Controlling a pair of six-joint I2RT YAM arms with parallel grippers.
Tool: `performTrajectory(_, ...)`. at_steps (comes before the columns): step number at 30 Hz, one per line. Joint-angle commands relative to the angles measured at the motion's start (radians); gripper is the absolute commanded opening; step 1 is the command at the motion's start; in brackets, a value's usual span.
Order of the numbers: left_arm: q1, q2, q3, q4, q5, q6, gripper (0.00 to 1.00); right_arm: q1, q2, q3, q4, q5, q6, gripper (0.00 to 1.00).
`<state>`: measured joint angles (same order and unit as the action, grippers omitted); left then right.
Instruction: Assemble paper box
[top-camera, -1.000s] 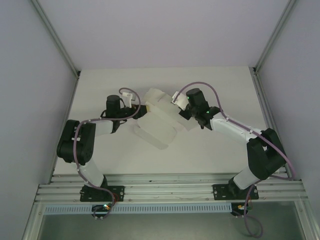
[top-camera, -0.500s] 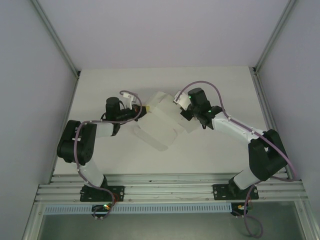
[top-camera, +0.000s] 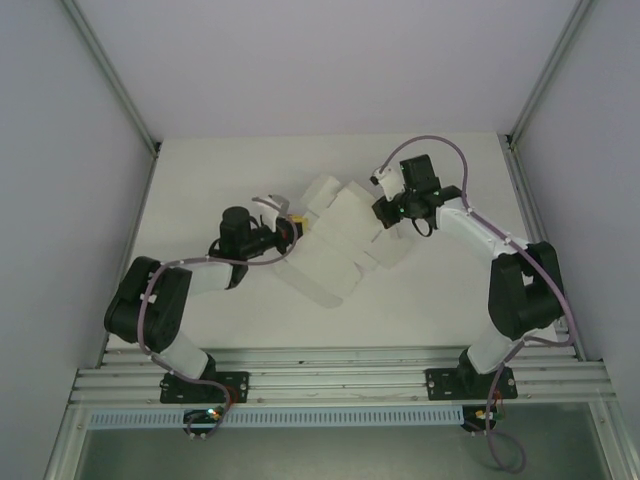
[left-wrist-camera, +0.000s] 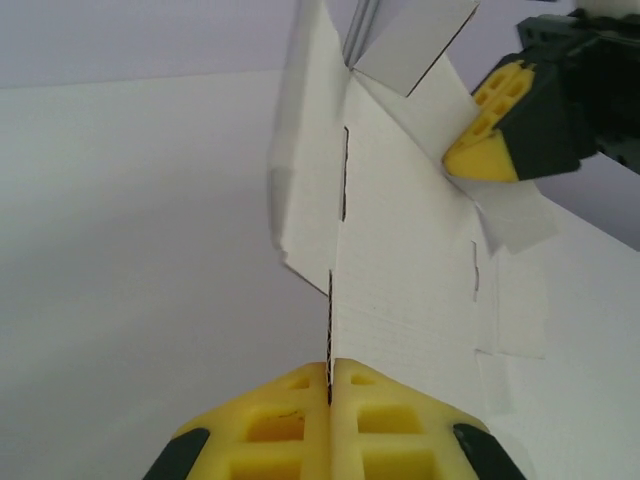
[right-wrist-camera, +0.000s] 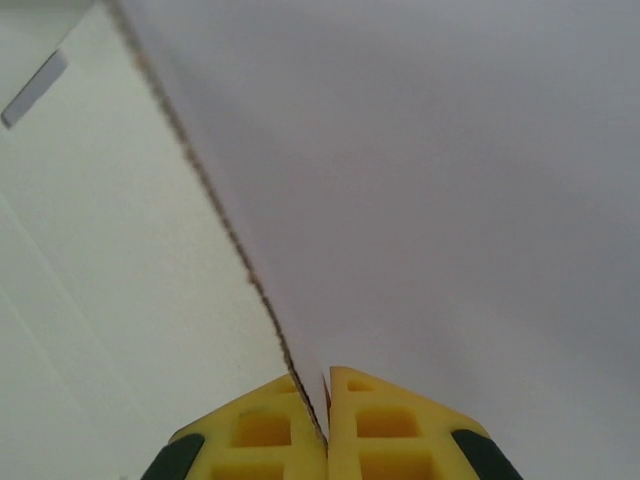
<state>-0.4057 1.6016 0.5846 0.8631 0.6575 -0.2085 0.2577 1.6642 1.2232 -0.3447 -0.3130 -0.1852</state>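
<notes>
box (top-camera: 335, 250): white card blank, partly folded, over mid-table between the 2 grippers; panels tilted at different angles. Cannot tell if its near end touches the table (top-camera: 220, 320).
left gripper (left-wrist-camera: 330, 372): clenched on the box's left edge. The card's edge runs straight between the 2 yellow pads (left-wrist-camera: 270, 425), which are pressed flat on it.
right gripper (right-wrist-camera: 327, 385): clenched on the box's right side, with the corrugated edge caught between its pads.
left wrist view: a slit (left-wrist-camera: 345, 175) is cut along a fold line of the main panel. A flap (left-wrist-camera: 415, 40) stands up at the far end. The right gripper's yellow tip lies against the panel at upper right.
arms: both reach inward from the near rail, their grippers on opposite sides of the box.
</notes>
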Motion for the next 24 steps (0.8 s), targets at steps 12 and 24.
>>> performTrajectory(12, -0.315, -0.010, 0.223, -0.514, -0.621, 0.454, 0.00, 0.100, -0.070, -0.005, -0.037, 0.192, -0.062, 0.00)
performTrajectory(24, -0.506, 0.165, 0.350, -0.430, -0.848, 0.601, 0.00, 0.232, -0.047, -0.029, -0.014, 0.332, -0.189, 0.00)
